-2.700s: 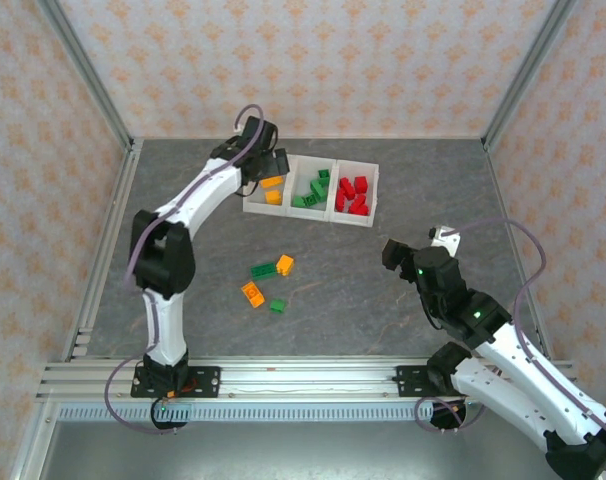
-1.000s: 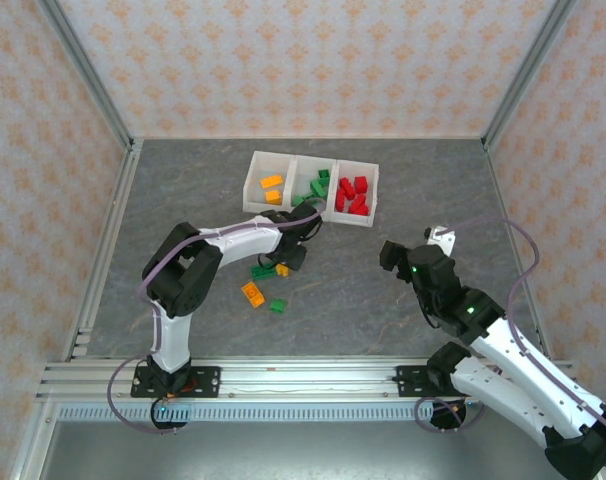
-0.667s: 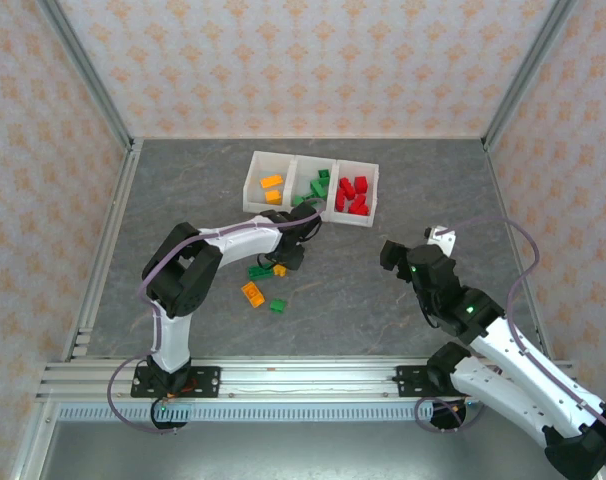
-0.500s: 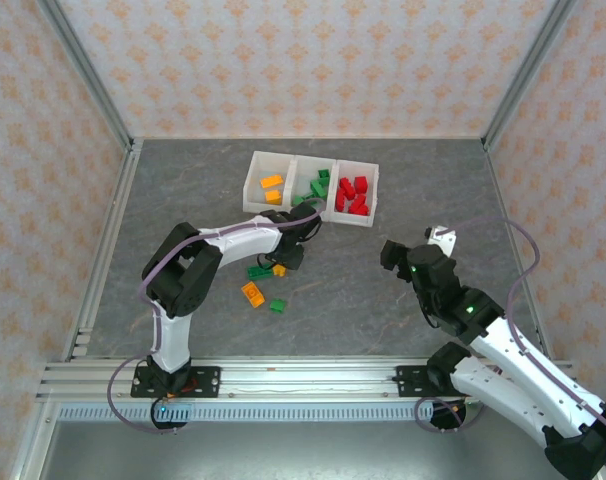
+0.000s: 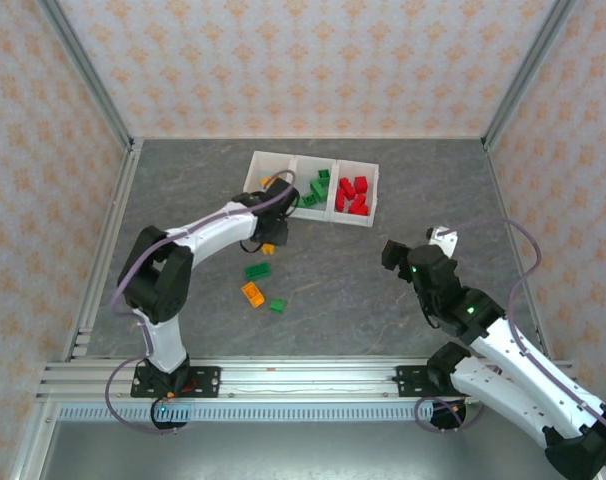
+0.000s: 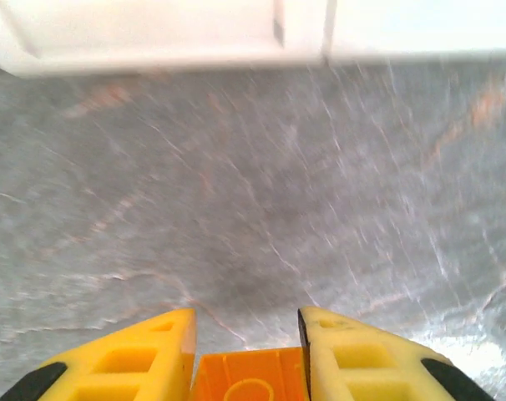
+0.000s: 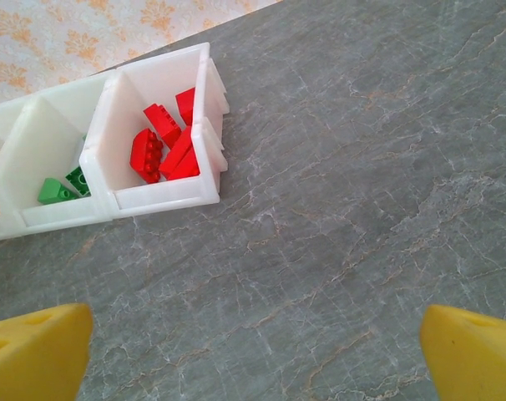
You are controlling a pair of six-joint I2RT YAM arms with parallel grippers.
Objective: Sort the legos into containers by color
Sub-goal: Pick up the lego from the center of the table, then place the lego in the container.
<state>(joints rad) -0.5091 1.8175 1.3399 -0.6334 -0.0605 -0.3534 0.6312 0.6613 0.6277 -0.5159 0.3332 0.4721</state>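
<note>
Held lego: orange brick (image 6: 249,386), over the grey table (image 5: 413,190) just in front of the tray.
Left gripper (image 6: 246,355): jaws drawn narrow, the yellow fingers (image 6: 144,361) clamped on either side of the orange brick.
Loose legos: green brick (image 5: 258,270), second orange brick (image 5: 252,293) and small green brick (image 5: 277,306), lying near one another on the table on the near side of the held brick.
Tray (image 7: 157,199): three joined white compartments in a row towards the far side of the table.
Right compartment: red legos (image 7: 164,144), piled together.
Middle compartment: green legos (image 7: 63,185).
Left compartment: orange legos (image 5: 267,181), partly hidden by the left arm.
Right gripper (image 7: 257,338): jaws spread wide with nothing between them, above bare table, well apart from the tray and from the loose legos.
</note>
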